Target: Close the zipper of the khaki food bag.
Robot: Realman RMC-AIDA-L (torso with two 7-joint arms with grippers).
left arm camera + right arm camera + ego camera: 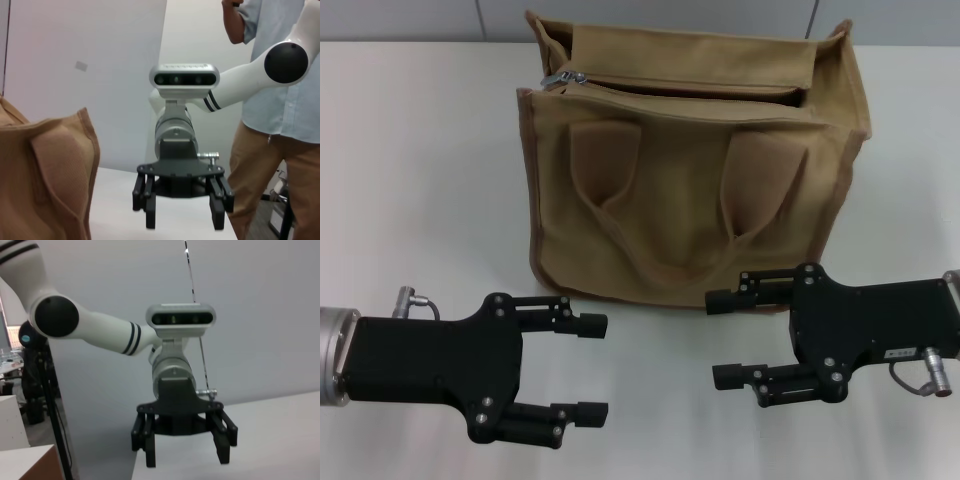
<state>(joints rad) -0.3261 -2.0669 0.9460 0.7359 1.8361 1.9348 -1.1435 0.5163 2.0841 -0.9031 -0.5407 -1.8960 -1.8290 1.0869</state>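
The khaki food bag [690,190] stands upright on the white table [420,180], handles hanging down its front. Its zipper [680,95] runs along the top and gapes open, with the silver slider [563,77] at the bag's left end. My left gripper [592,368] is open and empty, low in front of the bag's left side and apart from it. My right gripper [721,338] is open and empty, just in front of the bag's lower right edge. The left wrist view shows the bag's side [45,170] and the right gripper [182,212]. The right wrist view shows the left gripper [185,450].
A person in a light blue shirt and tan trousers [280,100] stands beside the table on my right side. A dark stand [45,405] is on my left side. A grey wall [420,18] runs behind the bag.
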